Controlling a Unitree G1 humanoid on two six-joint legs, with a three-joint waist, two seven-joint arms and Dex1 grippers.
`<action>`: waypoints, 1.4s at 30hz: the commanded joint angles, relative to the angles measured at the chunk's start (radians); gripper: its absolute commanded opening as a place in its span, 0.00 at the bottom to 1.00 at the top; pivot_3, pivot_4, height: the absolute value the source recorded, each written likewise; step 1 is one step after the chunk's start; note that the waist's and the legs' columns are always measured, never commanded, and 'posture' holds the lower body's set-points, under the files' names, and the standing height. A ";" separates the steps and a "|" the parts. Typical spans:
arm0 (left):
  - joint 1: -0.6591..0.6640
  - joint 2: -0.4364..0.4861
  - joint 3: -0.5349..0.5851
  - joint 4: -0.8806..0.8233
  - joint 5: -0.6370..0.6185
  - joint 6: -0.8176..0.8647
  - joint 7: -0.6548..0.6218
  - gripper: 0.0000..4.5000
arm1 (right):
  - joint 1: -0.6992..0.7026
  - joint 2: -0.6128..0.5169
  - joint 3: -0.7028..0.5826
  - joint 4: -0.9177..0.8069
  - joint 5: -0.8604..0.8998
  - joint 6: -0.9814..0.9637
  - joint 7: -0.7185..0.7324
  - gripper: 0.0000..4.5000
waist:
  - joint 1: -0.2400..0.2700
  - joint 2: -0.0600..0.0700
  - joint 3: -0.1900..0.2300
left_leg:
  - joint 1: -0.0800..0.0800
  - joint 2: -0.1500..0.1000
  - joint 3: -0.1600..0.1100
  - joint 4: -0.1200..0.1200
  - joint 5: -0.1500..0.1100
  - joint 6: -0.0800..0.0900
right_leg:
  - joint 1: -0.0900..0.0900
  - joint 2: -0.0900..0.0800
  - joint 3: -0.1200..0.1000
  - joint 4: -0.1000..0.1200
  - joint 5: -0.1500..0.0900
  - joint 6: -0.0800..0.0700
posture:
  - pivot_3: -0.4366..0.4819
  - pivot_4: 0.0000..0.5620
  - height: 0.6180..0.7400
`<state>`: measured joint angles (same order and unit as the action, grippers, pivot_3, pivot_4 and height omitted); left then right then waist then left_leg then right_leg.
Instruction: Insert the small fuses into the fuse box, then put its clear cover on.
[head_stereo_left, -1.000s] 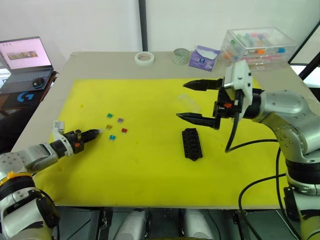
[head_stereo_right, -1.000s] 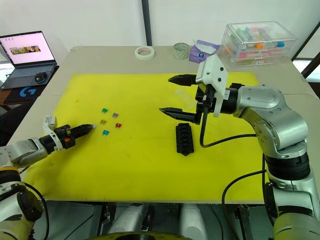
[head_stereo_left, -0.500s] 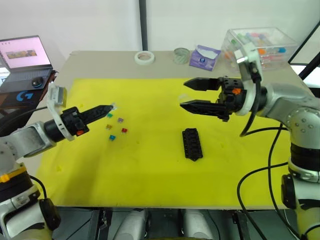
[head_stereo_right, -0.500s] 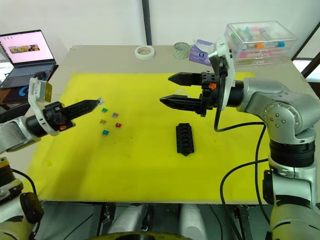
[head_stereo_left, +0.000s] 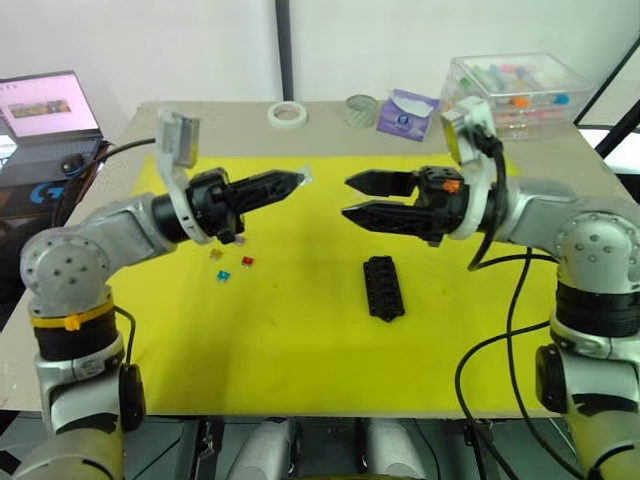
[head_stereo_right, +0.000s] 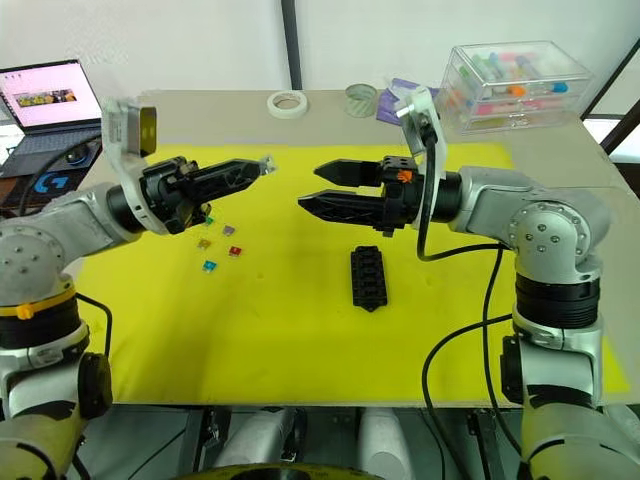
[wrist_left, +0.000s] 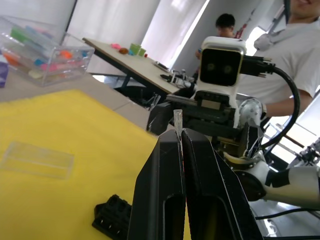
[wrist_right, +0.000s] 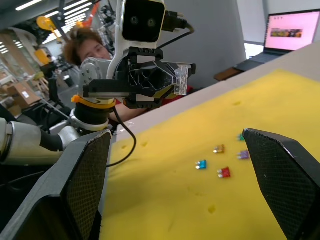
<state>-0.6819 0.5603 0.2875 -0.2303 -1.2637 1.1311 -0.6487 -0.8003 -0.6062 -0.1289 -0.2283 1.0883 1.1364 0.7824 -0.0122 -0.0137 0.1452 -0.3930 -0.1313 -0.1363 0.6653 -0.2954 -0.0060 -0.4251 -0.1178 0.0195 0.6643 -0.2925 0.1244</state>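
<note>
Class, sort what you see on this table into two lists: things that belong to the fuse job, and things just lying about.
Belongs to the job:
- fuse box
- loose fuses on the yellow mat
- pale fuse pinched in the left gripper
- clear cover

Just lying about:
- tape roll
- storage case
- laptop
- purple packet

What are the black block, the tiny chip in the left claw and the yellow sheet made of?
The fuse box looks like matte black moulded plastic, with crisp slots and no shine. The fuse in the left claw seems to be clear, glassy plastic, since you can see through it. The yellow mat looks soft, perhaps foam or felt: dull and slightly dimpled.
</note>
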 joint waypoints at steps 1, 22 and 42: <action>-0.014 0.006 -0.008 0.008 -0.004 -0.027 -0.036 0.01 | -0.024 0.022 -0.034 -0.016 0.050 -0.001 -0.031 1.00 | 0.000 0.000 0.000 | 0.000 0.000 0.000 0.000 0.000 0.000 | 0.000 0.000 0.000 0.000 0.000 0.000 | 0.48 0.27 1.00; -0.028 -0.032 -0.036 0.024 -0.027 -0.056 -0.059 0.00 | 0.008 0.080 -0.061 -0.053 0.172 -0.003 -0.203 0.73 | -0.003 0.000 0.000 | 0.000 0.000 0.000 0.000 0.000 0.000 | 0.000 0.000 0.000 0.000 0.000 0.000 | 0.48 0.27 1.00; 0.005 -0.115 -0.020 -0.013 -0.094 -0.116 0.073 0.00 | 0.006 0.135 -0.078 -0.039 0.335 -0.021 -0.373 0.49 | -0.003 0.000 0.000 | 0.000 0.000 0.000 0.000 0.000 0.000 | 0.000 0.000 0.000 0.000 0.000 0.000 | 0.48 0.27 1.00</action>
<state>-0.6674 0.4435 0.2509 -0.2188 -1.3287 1.0344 -0.5815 -0.7785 -0.4750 -0.1740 -0.2514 1.3826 1.1399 0.4218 -0.0150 -0.0138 0.1452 -0.3931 -0.1310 -0.1365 0.6656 -0.2954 -0.0060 -0.4250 -0.1174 0.0193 0.6646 -0.2925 0.1244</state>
